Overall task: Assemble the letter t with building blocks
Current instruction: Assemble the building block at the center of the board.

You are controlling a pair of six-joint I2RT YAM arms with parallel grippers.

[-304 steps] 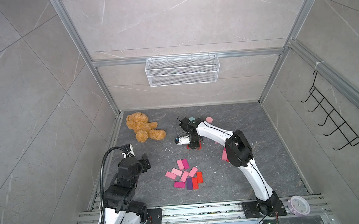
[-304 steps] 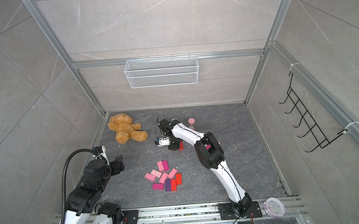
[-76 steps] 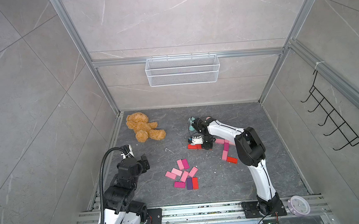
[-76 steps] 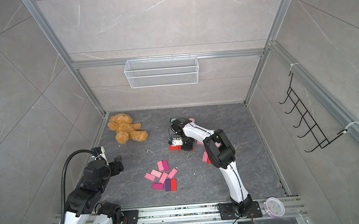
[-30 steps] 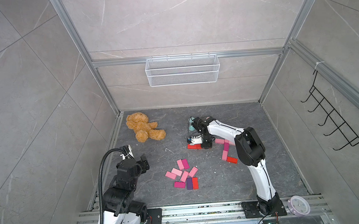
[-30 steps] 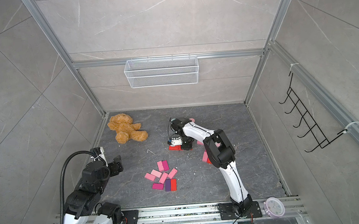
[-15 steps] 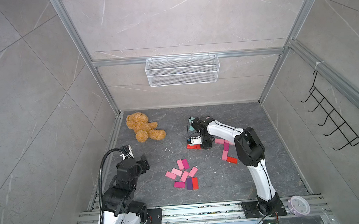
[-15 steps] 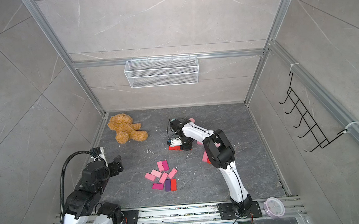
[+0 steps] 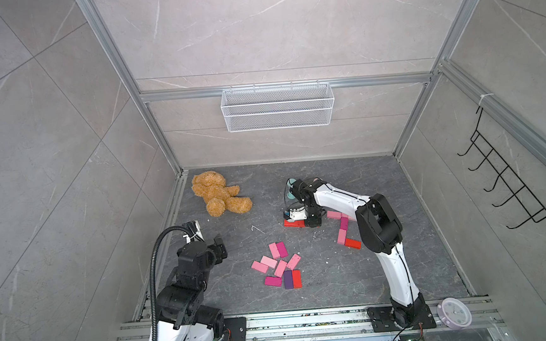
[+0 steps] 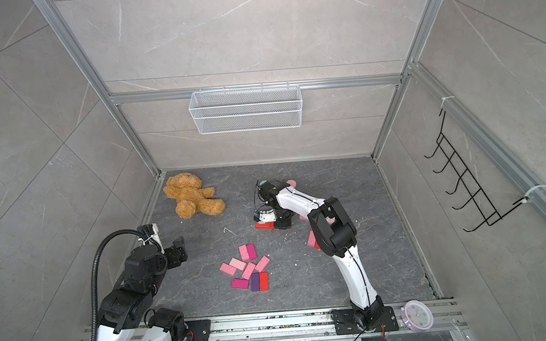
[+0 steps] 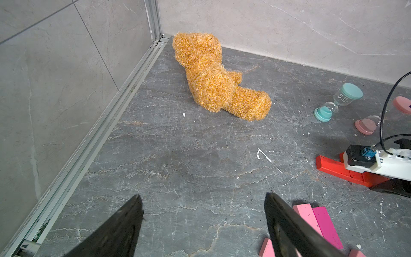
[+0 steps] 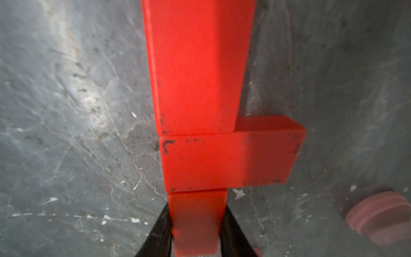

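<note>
Several pink, magenta, purple and red building blocks [image 9: 280,266] lie in a loose cluster mid-floor in both top views [image 10: 249,268]. A line of pink, magenta and red blocks [image 9: 342,222] runs beside the right arm. My right gripper [image 9: 311,222] is low on the floor, shut on the end of a red block [image 12: 196,222]. That block butts against a crosswise red block [image 12: 229,158], with a longer red block [image 12: 198,66] beyond. My left gripper [image 11: 203,195] hangs open over bare floor, left of the cluster [image 9: 219,247].
A brown teddy bear [image 9: 217,196] lies at the back left. A teal hourglass [image 11: 338,101] and a pink one [image 11: 364,124] stand behind the right gripper. A wire basket [image 9: 277,111] hangs on the back wall, a hook rack [image 9: 509,181] on the right wall.
Ten seconds ago a second red block lay in the middle cluster; it now lies between the fingers of my right gripper. Over the last second nothing has visibly moved.
</note>
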